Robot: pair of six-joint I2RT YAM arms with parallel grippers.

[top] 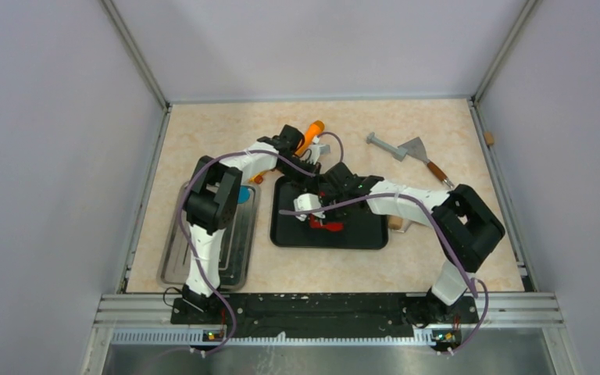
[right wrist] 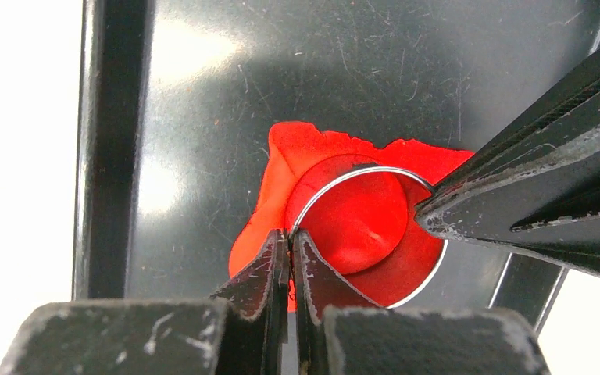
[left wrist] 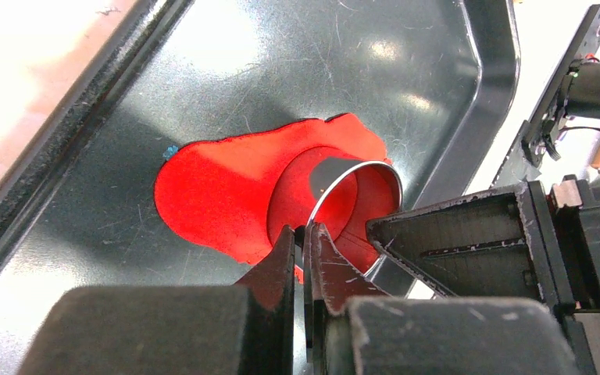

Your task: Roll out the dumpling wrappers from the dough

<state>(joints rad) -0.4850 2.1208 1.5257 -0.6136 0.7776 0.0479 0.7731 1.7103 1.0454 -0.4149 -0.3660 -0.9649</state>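
Pale grey walls close in a beige marbled tabletop, seen from above with two robot arms reaching in from the near edge. At the middle of the table lies a shallow black tray, and both arms meet over it.

On the tray's floor, in its near half, rests the dough: a flat, bright red sheet with a ragged outline. A thin metal ring stands on the sheet, its circle covering part of the red and reaching past the sheet's edge on one side.

From the left wrist camera, the left gripper has its two dark fingers pressed together on the ring's near rim, pinching the thin metal between them. From the right wrist camera, the right gripper pinches the rim in the same way, fingers closed tight on the ring, with red dough spreading out beyond it. Each camera also shows the other claw gripping the rim at the right of its picture.

Left of the black tray sits a silver tray with a blue disc on it. Toward the far side lie an orange-handled tool and a scraper with a wooden handle.
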